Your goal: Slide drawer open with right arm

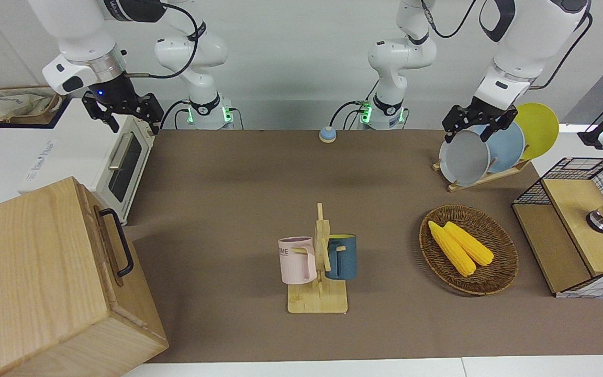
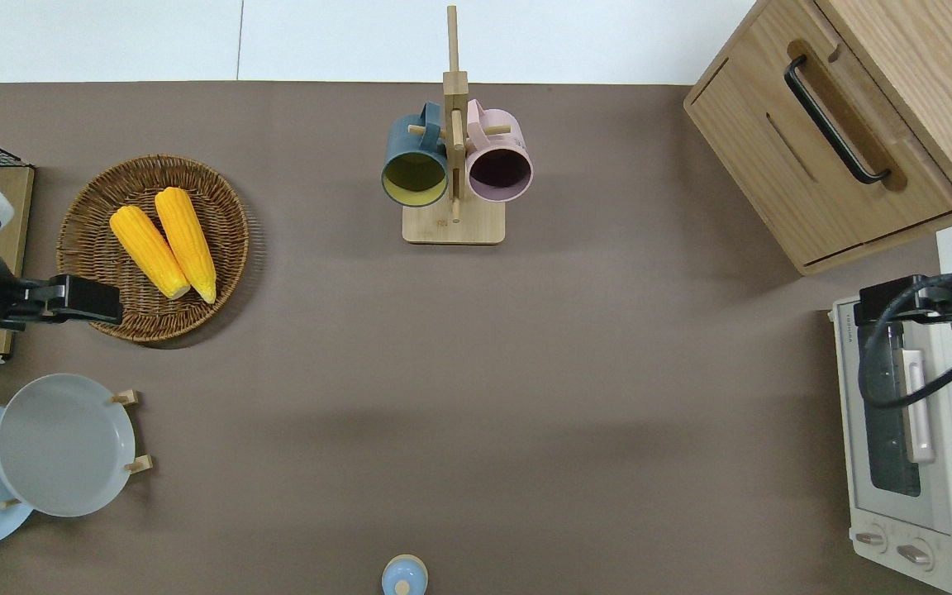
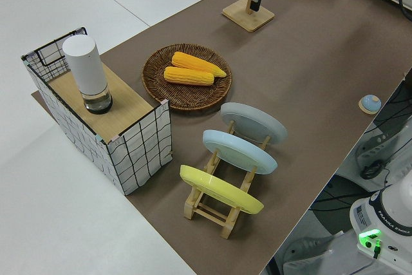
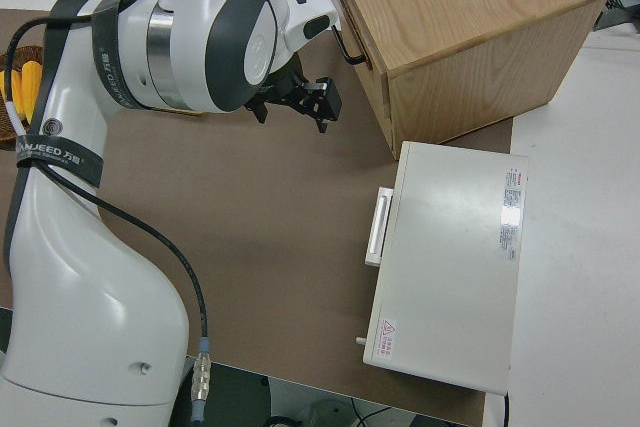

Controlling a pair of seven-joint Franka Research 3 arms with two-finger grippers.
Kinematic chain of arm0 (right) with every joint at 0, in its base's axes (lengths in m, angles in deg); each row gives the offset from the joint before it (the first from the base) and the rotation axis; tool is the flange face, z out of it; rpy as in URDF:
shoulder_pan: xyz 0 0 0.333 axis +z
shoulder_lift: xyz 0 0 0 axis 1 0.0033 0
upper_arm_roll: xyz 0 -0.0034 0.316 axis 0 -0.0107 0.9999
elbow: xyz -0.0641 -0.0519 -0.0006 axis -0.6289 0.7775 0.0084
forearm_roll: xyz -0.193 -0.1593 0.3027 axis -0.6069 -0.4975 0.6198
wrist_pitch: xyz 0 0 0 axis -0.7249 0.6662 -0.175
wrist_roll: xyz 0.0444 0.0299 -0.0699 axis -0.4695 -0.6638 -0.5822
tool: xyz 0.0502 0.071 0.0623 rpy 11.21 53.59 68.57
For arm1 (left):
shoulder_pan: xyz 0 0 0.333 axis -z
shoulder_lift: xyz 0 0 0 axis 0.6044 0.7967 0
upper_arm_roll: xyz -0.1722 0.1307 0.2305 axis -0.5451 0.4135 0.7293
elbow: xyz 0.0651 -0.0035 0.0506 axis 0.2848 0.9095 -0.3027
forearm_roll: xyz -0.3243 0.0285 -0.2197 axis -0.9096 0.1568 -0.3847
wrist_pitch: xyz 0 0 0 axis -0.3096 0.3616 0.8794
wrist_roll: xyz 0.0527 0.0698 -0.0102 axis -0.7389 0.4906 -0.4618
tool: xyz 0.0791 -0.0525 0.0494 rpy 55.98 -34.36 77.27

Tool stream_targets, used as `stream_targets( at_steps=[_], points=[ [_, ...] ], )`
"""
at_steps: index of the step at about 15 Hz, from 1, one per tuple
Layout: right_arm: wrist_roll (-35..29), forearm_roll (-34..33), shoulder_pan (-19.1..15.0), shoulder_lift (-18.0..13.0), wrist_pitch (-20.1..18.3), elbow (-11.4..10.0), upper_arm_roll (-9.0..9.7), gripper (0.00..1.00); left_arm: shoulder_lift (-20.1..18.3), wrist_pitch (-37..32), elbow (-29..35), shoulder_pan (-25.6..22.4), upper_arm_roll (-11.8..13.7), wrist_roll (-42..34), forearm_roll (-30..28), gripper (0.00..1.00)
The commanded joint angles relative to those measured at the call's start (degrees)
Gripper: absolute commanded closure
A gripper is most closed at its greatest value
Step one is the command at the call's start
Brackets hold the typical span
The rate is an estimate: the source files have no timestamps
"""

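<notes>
The drawer (image 1: 107,246) is the top, shallow front of the pale wooden cabinet (image 1: 34,277) at the right arm's end of the table, and it sits flush and closed. Its black bar handle (image 2: 835,120) also shows in the right side view (image 4: 345,42). My right gripper (image 1: 133,121), with the blue light on its wrist, is open and empty. It hangs in front of the white toaster oven (image 2: 906,430), apart from the handle, and shows in the overhead view (image 2: 906,299) and the right side view (image 4: 305,102). My left arm is parked, its gripper (image 1: 471,131) open.
The toaster oven (image 1: 123,162) stands beside the cabinet, nearer to the robots. A mug rack (image 1: 318,262) with two mugs is mid-table. A basket of corn (image 1: 469,248), a plate rack (image 1: 484,152) and a wire-mesh box (image 1: 579,225) stand toward the left arm's end.
</notes>
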State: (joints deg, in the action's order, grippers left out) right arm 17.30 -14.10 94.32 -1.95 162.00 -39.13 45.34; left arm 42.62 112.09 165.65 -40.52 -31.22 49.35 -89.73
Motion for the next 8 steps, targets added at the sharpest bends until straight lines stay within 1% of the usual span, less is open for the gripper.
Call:
stream_targets(
  at_steps=[1, 8],
  points=[
    [-0.5, -1.5, -0.3, 0.4, 0.7, 0.9, 0.87, 0.011, -0.6, -0.7, 0.3, 0.3, 0.3, -0.5, 0.7, 0.00],
    [-0.3, -1.0, -0.5, 0.5, 0.7, 1.3, 0.87, 0.011, -0.6, -0.7, 0.3, 0.3, 0.2, -0.4, 0.7, 0.00]
  ],
)
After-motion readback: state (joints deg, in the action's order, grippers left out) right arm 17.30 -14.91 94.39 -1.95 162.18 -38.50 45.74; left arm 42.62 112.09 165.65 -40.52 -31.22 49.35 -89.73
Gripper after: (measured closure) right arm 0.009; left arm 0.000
